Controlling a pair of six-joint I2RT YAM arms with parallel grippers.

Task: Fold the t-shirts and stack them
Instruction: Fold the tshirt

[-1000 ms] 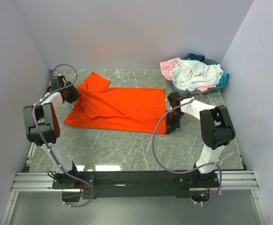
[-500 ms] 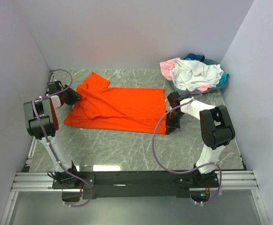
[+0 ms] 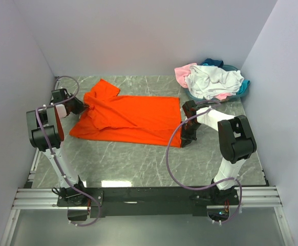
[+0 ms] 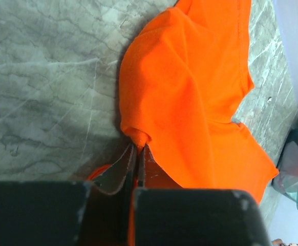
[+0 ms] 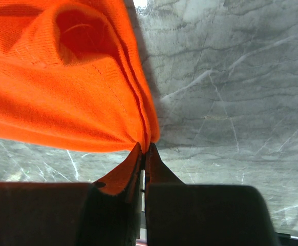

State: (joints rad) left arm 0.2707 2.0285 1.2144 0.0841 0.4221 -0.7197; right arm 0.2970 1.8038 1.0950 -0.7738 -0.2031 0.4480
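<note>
You were early in the job at this point: only the orange t-shirt [image 3: 128, 117] was laid out for folding, and nothing had been stacked anywhere in view. It lay across the middle of the grey marble surface [image 3: 139, 164] as a long band running left to right, with one sleeve poking out toward the far left and a loose flap doubled over its left part. At the right end, the edge showed several layers lying on each other, so I judged it to be at least partly folded lengthwise, though not yet to a tidy packet. Your left gripper [image 4: 139, 147] was clamped on a small bunch of fabric at the shirt's left end, down at the surface. Your right gripper [image 5: 145, 148] was likewise pinched tight on the layered near-right corner. The cloth itself looked soft and limp, creasing and puckering wherever it was pinched. The rest of the work sat untouched in the far right corner: a crumpled heap with a white shirt [image 3: 213, 82] on top, a pink one [image 3: 182, 72] and a teal one [image 3: 218, 63] showing around it, well apart from the left gripper but close behind the right one.
</note>
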